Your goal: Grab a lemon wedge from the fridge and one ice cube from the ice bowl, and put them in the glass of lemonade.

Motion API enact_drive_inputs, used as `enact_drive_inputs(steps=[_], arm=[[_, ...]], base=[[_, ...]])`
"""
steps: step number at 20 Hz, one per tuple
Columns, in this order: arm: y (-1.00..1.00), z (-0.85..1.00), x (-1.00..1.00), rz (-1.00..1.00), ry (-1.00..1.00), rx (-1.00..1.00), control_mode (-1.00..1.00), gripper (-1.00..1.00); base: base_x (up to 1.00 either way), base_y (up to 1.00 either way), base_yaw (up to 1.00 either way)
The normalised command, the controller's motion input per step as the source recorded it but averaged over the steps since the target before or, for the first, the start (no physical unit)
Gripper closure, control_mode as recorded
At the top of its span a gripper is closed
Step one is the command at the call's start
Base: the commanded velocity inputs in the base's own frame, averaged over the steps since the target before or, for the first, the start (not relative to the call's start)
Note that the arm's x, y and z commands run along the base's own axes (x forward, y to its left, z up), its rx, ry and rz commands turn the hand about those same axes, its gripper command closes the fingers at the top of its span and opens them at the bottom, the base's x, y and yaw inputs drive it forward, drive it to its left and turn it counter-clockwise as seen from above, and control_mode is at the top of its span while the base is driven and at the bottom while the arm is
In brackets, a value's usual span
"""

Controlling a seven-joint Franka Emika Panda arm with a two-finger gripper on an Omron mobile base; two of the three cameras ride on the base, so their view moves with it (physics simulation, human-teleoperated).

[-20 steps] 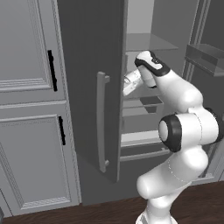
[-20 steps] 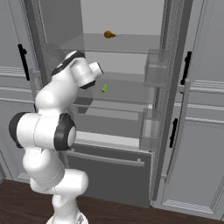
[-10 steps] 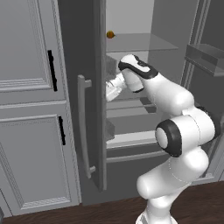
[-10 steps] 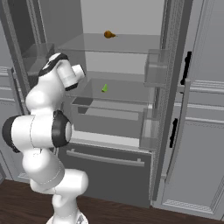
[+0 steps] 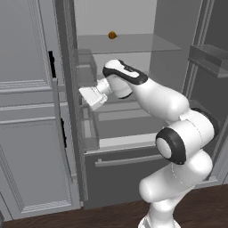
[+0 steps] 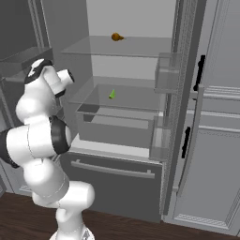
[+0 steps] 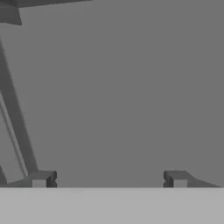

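Note:
The fridge (image 5: 124,178) stands with both doors swung wide. Its pale inside and glass shelves show in both base views. On the middle glass shelf (image 6: 136,96) lies the lemon wedge (image 6: 112,94), a tiny yellow-green piece. My gripper (image 5: 89,97) is at the left side of the fridge, close against the inner face of the left door (image 5: 67,102), well left of the wedge. In the hand view the gripper (image 7: 109,179) is open, its fingertips (image 7: 41,179) wide apart with nothing between them, facing a flat grey surface. The ice bowl and the glass of lemonade are out of view.
A small orange-brown pear-shaped thing lies on the top shelf (image 6: 117,36). The right door (image 6: 187,108) with its clear bins juts out at the right. Light-grey cabinets (image 5: 26,133) flank the fridge. A wide drawer (image 6: 112,185) closes off the bottom.
My hand has swept left and the left fridge door has swung further open with it, now nearly edge-on in the left base view.

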Motion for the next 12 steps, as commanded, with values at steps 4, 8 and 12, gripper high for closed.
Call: enact_drive_inputs(steps=[4, 8, 12], arm=[[0.56, 0.0, -0.02, 0.0, -0.2, 0.0, -1.0, -1.0], [0.07, 0.0, -0.04, 0.0, -0.04, 0.0, -1.0, -1.0], [-0.33, 0.17, -0.54, -0.02, -0.08, 0.07, -1.0, -1.0]], base=[[0.0, 0.0, 0.0], [0.0, 0.0, 0.0], [0.0, 0.0, 0.0]])
